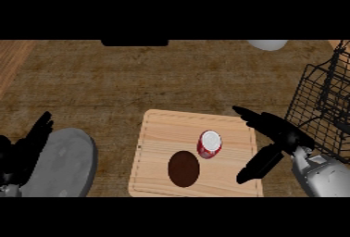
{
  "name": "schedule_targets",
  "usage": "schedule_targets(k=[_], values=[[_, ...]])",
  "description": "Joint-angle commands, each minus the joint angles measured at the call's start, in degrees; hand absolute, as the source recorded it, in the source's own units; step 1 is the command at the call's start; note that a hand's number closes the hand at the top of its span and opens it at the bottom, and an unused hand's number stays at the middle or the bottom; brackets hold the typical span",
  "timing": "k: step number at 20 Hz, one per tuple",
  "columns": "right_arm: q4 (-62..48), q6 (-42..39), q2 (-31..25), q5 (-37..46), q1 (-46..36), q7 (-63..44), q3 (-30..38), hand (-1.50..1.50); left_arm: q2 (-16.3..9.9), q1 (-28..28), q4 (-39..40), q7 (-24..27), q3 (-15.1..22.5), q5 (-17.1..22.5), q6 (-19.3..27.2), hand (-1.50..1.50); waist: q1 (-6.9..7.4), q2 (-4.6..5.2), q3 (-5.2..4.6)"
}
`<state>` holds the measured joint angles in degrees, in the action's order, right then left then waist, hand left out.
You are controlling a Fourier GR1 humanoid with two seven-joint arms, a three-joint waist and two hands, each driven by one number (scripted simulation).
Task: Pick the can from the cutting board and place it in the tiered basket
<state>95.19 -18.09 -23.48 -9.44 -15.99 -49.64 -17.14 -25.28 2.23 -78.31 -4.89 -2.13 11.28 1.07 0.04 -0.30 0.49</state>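
A red can [210,144] with a silver top stands upright on the light wooden cutting board [159,134], a little right of its middle. My right hand [277,133] is open just right of the can, over the board's right edge, fingers spread toward the can and thumb lower down, a gap still between them. The black wire tiered basket [327,104] stands at the right edge of the view. My left hand [27,143] rests open at the lower left, fingers up.
A dark brown round disc [183,169] lies on the board in front of the can. A grey plate [61,164] sits at the lower left beside my left hand. A white object [267,44] and a dark object [134,42] show at the far edge.
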Motion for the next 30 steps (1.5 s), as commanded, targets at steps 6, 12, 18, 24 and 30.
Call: schedule_targets(k=[6,12,18,24,30], values=[[-1.21,-2.45,4.41,4.27,1.86,2.49,2.41,-1.50,1.67,2.14,1.60,0.95,-2.51,-1.72,-3.09,0.00,0.12,0.29,-0.50],[-7.70,-2.85,8.17,8.44,1.77,9.15,2.00,-1.50,4.33,0.98,0.28,-2.40,-1.37,-4.27,-1.05,0.00,0.21,0.32,-0.48],[-10.26,-1.65,12.42,13.12,-0.78,9.34,1.89,-1.50,4.89,0.86,0.11,-3.09,-3.12,-4.94,-2.92,0.00,0.16,0.32,-0.49],[-11.83,-1.86,14.93,14.67,-0.49,9.78,3.48,-1.50,4.03,-2.52,1.31,-4.92,-5.65,-4.31,-6.11,0.00,0.01,0.31,-0.49],[-19.08,0.52,20.53,18.46,-4.34,10.70,1.97,-1.50,6.11,-2.85,5.38,-0.96,-5.99,-7.16,-4.67,0.00,0.06,0.37,-0.51]])
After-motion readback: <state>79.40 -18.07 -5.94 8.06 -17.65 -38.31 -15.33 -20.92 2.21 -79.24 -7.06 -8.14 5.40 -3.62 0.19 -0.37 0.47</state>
